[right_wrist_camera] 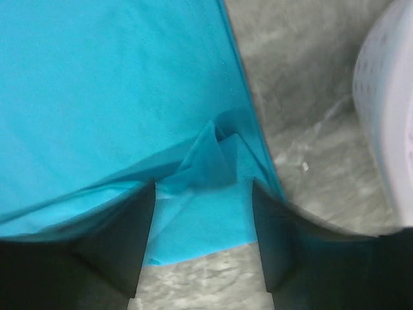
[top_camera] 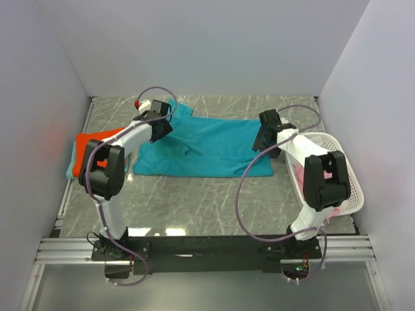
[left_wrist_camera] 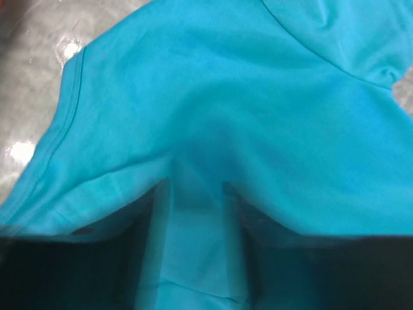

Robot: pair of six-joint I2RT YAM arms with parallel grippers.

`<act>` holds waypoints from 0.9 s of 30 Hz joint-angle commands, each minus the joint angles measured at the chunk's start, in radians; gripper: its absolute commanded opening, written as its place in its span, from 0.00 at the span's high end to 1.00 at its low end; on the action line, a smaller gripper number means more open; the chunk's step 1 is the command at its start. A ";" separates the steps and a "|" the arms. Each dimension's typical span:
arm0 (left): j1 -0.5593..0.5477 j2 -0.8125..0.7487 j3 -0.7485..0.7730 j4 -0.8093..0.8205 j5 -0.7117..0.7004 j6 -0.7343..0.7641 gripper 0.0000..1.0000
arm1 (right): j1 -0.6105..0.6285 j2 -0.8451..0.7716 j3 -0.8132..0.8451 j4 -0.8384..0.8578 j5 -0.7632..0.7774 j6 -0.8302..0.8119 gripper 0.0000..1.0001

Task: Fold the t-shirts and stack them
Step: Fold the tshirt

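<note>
A teal-blue t-shirt lies spread across the middle of the table. My left gripper is low over its left part. In the left wrist view that gripper has its fingers apart, with the shirt's cloth lying between them and beneath them. My right gripper is at the shirt's right edge. In the right wrist view it stands open, and a small pinched-up crease of cloth sits just past its fingertips. An orange-red t-shirt lies folded at the far left on a light teal one.
A white mesh basket stands at the right, close to the right arm, with pink cloth inside; its wall shows in the right wrist view. White walls enclose the table on three sides. Bare marble shows in front of the shirt.
</note>
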 commanded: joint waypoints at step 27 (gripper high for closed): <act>0.006 -0.234 -0.402 0.122 0.128 -0.130 0.01 | 0.152 0.090 0.063 0.120 -0.109 -0.064 0.17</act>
